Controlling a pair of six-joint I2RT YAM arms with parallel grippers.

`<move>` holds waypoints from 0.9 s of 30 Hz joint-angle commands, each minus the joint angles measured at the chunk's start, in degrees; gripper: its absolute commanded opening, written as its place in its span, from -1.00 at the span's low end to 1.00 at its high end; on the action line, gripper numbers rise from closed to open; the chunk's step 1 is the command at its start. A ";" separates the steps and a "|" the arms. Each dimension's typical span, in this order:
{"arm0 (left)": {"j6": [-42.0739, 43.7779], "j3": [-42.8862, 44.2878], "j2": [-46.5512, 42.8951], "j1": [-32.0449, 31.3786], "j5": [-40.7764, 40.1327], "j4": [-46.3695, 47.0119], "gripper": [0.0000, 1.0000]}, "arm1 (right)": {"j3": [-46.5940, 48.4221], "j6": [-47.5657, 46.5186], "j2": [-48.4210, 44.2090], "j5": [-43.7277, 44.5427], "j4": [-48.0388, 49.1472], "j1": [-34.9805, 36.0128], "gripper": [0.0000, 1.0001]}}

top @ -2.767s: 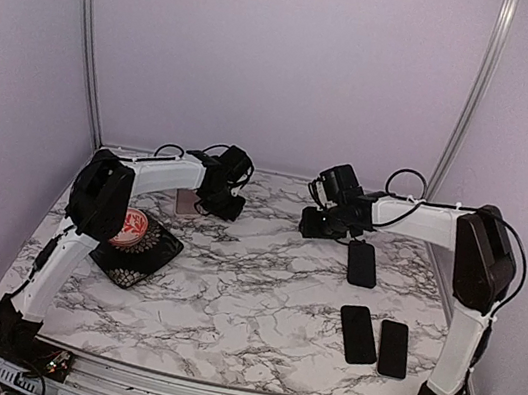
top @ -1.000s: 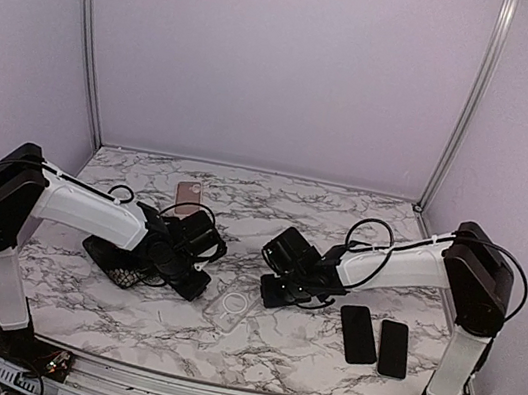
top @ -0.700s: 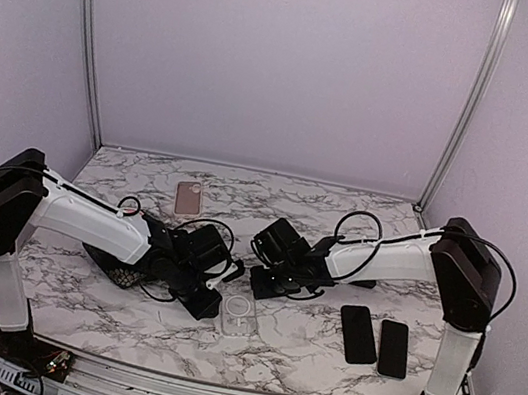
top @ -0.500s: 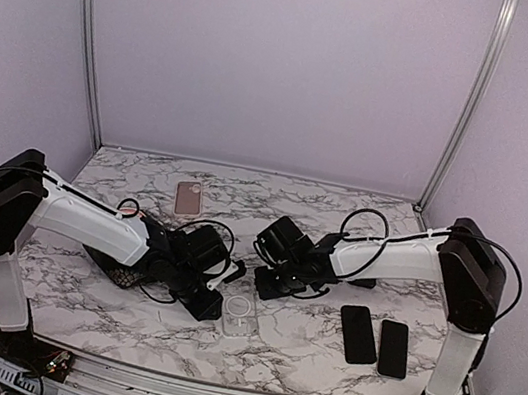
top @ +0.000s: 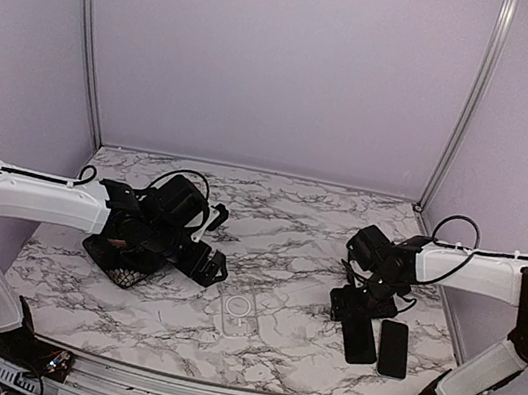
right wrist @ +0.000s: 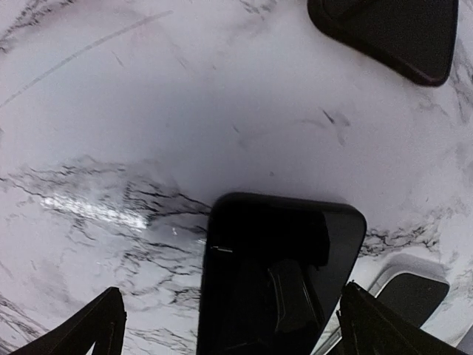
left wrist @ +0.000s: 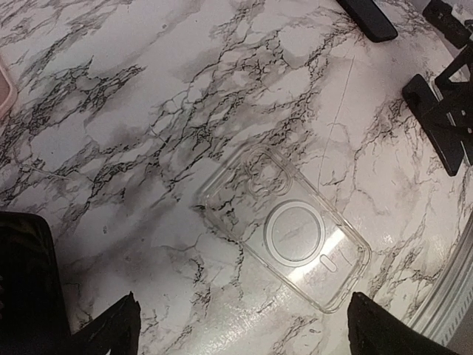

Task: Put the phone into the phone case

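Over on the near right, my right gripper (right wrist: 230,325) hangs wide open and empty above the phone (right wrist: 277,274) to grab it, while my open, empty left gripper (left wrist: 244,327) hangs by the phone case (left wrist: 284,237) in the middle.

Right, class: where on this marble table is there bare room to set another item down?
The widest bare patch is the far middle of the table, behind the clear case. Another lies near-left, in front of the patterned case. The near-right is crowded: phones and the right gripper.
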 commanded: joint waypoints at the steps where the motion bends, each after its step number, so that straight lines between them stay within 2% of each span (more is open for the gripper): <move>1: 1.04 1.77 -0.42 0.32 -3.66 -4.75 0.98 | -2.28 -1.52 -0.17 -4.70 -0.96 -2.34 0.97; 5: 0.91 1.58 0.74 0.33 -3.14 -4.96 0.98 | -3.79 -2.51 1.17 -4.60 -1.23 -3.88 0.97; 11: 1.52 1.21 0.53 0.33 -3.57 -5.13 0.98 | -6.18 -4.02 1.19 -9.61 -1.21 -5.30 0.94; 17: 1.98 1.60 0.55 0.33 -3.34 -5.21 0.98 | -4.90 -4.12 0.84 -7.19 -5.56 -5.29 0.94; 23: 1.93 1.10 0.17 0.33 -3.51 -5.19 0.98 | -6.34 -3.87 2.58 -7.67 -5.92 -5.27 0.76; 27: 2.42 0.99 0.77 0.33 -3.66 -5.25 0.98 | -6.24 -3.65 2.29 -9.32 -4.82 -5.06 0.54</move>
